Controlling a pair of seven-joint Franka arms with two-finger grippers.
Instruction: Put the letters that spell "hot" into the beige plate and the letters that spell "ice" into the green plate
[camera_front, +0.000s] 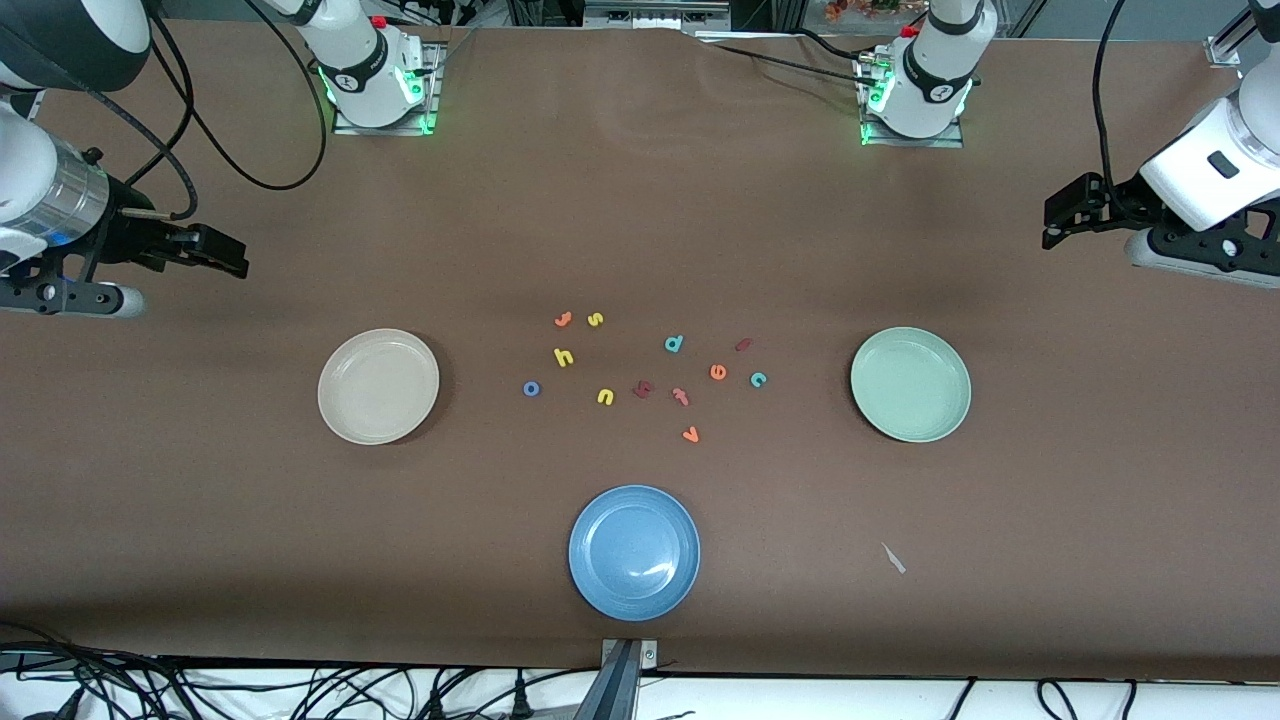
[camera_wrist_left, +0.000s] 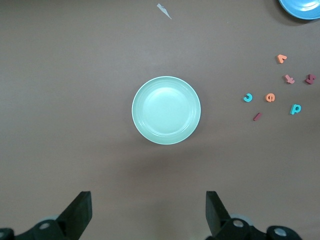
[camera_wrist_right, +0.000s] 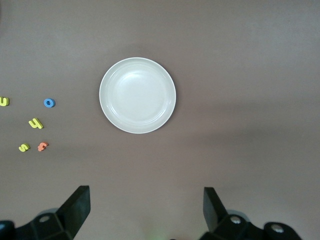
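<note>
Even, bright light falls from overhead across the brown desk (camera_front: 640, 200), with no harsh hotspots. Soft, blurred shadows lie just beside the beige plate (camera_front: 378, 386) and the green plate (camera_front: 910, 384). A small white glare streak sits on the blue plate (camera_front: 634, 552). Green lamps glow at both arm bases. In both wrist views a faint broad shadow band crosses the desk near the plate, and the dark claw fingers (camera_wrist_left: 80, 212) look slightly soft. The foam letters stay crisp.

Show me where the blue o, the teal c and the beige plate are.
blue o (camera_front: 531, 388), front view, on its ring.
teal c (camera_front: 758, 379), front view, on its curved body.
beige plate (camera_front: 345, 425), front view, on its rim nearest the camera.
</note>
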